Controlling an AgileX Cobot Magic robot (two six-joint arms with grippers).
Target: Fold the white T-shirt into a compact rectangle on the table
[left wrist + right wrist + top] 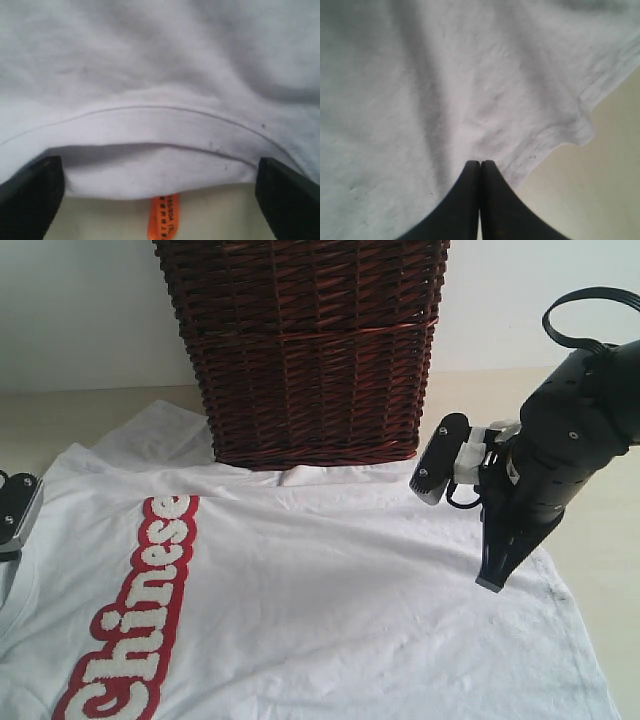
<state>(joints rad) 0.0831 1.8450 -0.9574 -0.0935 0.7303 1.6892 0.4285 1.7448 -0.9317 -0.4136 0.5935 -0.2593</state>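
Shows the white T-shirt [330, 600] spread flat on the table [610, 540], long axis running from collar [150, 130] at the left arm to hem [545, 135] at the right. Places collar edge and orange tag [163, 222] between the fingers [30, 195] of the left gripper [157, 177], wide open and empty. Sets the right gripper [480, 165], pressed shut, over cloth just inside the hem; pinch of fabric not determinable.

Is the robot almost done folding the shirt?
Not nearly. Looks done: the white T-shirt lies spread flat on the table, with no fold yet. In hand: the left gripper is open at the collar by the orange tag; the right gripper is shut, tips above the cloth near the hem, though a pinch isn't visible. Left: every fold.
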